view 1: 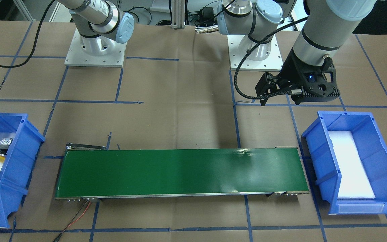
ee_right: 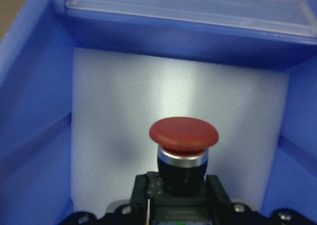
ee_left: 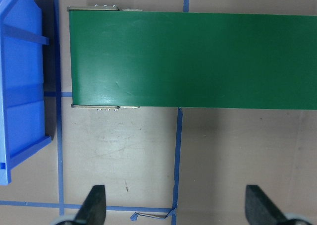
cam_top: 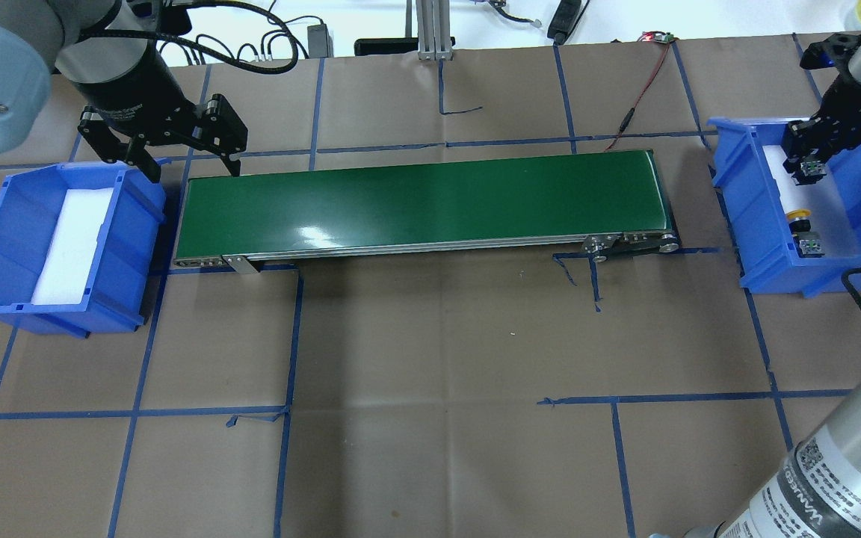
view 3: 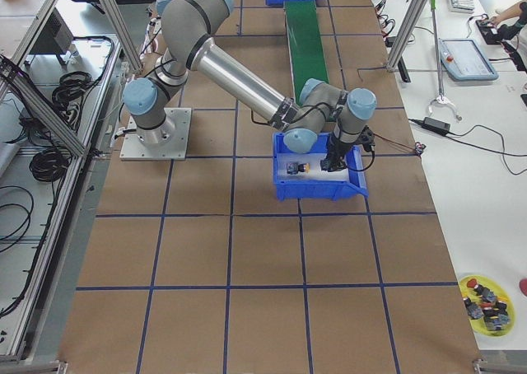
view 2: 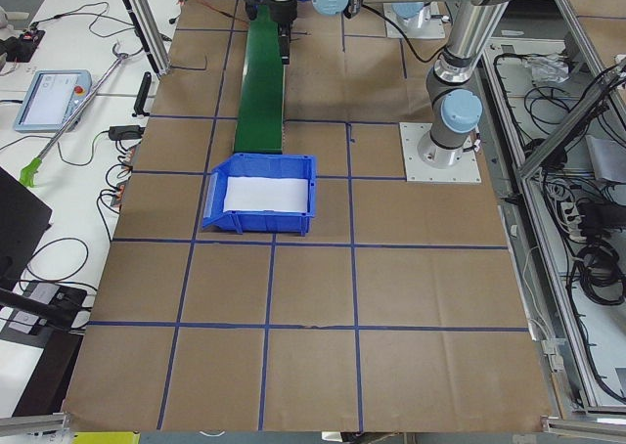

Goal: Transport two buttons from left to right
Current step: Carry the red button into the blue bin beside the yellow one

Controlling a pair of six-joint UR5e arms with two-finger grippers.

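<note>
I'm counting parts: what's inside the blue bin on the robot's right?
In the blue bin: a white foam pad, a yellow button lying on it, and a red button clamped in the right tool. The tool covers part of the foam; that part is hidden.

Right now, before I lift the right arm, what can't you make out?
- Red button, front-facing view: the left edge crops it and the blue bin.
- Exterior left view: that bin's contents are hidden by the left arm and the picture's top edge.
</note>
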